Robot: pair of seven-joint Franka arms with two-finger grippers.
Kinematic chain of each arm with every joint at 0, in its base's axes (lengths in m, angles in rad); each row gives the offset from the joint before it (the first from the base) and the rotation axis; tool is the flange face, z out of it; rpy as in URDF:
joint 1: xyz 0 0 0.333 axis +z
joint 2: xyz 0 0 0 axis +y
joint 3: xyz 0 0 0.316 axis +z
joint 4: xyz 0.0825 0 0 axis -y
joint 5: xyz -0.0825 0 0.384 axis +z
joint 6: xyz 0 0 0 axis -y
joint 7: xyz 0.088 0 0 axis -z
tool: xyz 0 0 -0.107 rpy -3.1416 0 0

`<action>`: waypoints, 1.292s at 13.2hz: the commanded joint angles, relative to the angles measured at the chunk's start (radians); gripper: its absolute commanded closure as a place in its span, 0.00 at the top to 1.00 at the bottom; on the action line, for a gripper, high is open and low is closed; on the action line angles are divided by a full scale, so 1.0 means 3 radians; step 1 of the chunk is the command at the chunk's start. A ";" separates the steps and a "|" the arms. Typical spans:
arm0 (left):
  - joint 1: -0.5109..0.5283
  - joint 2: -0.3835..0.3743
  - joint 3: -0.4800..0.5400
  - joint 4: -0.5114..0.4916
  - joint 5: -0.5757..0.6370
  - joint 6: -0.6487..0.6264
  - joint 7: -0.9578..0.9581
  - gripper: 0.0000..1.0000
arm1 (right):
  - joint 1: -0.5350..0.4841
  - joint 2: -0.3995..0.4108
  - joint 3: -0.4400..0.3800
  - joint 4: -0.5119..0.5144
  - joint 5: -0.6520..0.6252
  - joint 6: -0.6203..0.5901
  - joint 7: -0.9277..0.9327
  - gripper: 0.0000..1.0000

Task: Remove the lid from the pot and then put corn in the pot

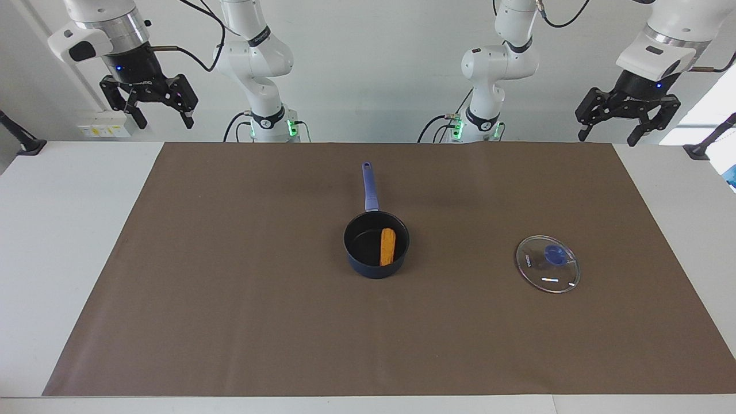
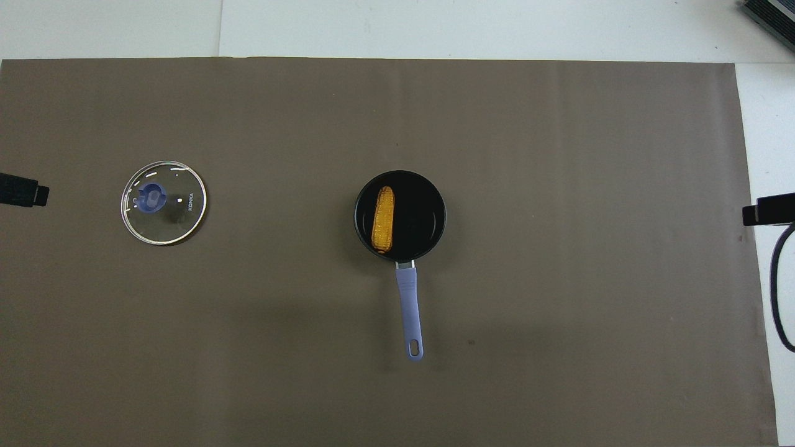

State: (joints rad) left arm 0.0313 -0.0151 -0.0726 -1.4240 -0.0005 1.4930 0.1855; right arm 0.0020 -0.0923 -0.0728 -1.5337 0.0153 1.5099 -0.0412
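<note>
The dark blue pot [image 1: 376,246] [image 2: 400,215] stands at the middle of the brown mat, its long handle [image 1: 370,187] pointing toward the robots. The orange-yellow corn [image 1: 387,246] [image 2: 383,218] lies inside the pot. The clear glass lid [image 1: 547,263] [image 2: 163,202] with a blue knob lies flat on the mat toward the left arm's end, apart from the pot. My left gripper [image 1: 612,133] is open and empty, raised high at the left arm's end of the table. My right gripper [image 1: 163,117] is open and empty, raised high at the right arm's end.
A brown mat [image 1: 230,299] covers most of the white table. Only a fingertip of each gripper shows at the side edges of the overhead view. A black cable [image 2: 777,292] hangs at the right arm's end.
</note>
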 commanded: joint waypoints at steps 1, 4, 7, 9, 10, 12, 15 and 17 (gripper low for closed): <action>-0.0028 -0.0057 0.0027 -0.0044 0.0007 -0.0053 -0.0051 1.00 | -0.0027 0.0016 0.0028 0.0030 0.0031 -0.0063 0.0131 1.00; -0.0007 -0.0057 0.0038 -0.0034 0.0017 -0.0063 -0.0051 1.00 | -0.0022 0.0006 0.0038 0.0020 0.0036 -0.0063 0.0153 1.00; -0.0007 -0.0067 0.0038 -0.0050 0.0017 -0.0088 -0.0046 1.00 | -0.0002 0.0006 0.0048 0.0025 0.0036 -0.0063 0.0153 1.00; 0.0013 -0.0072 0.0032 -0.0055 0.0012 -0.0088 -0.0040 1.00 | -0.0002 0.0006 0.0043 0.0025 0.0036 -0.0063 0.0153 1.00; 0.0008 -0.0072 0.0032 -0.0060 0.0012 -0.0088 -0.0045 1.00 | -0.0002 0.0006 0.0048 0.0025 0.0036 -0.0063 0.0153 1.00; 0.0013 -0.0072 0.0032 -0.0070 0.0012 -0.0078 -0.0035 1.00 | -0.0002 0.0006 0.0048 0.0025 0.0036 -0.0063 0.0153 1.00; 0.0013 -0.0149 0.0032 -0.0187 0.0012 -0.0063 -0.0040 1.00 | -0.0002 0.0006 0.0048 0.0025 0.0036 -0.0063 0.0153 1.00; 0.0013 -0.0154 0.0032 -0.0188 0.0012 -0.0063 -0.0046 1.00 | -0.0002 0.0006 0.0048 0.0025 0.0036 -0.0063 0.0153 1.00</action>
State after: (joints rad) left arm 0.0329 -0.0237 -0.0639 -1.4401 -0.0005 1.4768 0.1826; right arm 0.0066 -0.0922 -0.0629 -1.5338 0.0165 1.5098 -0.0128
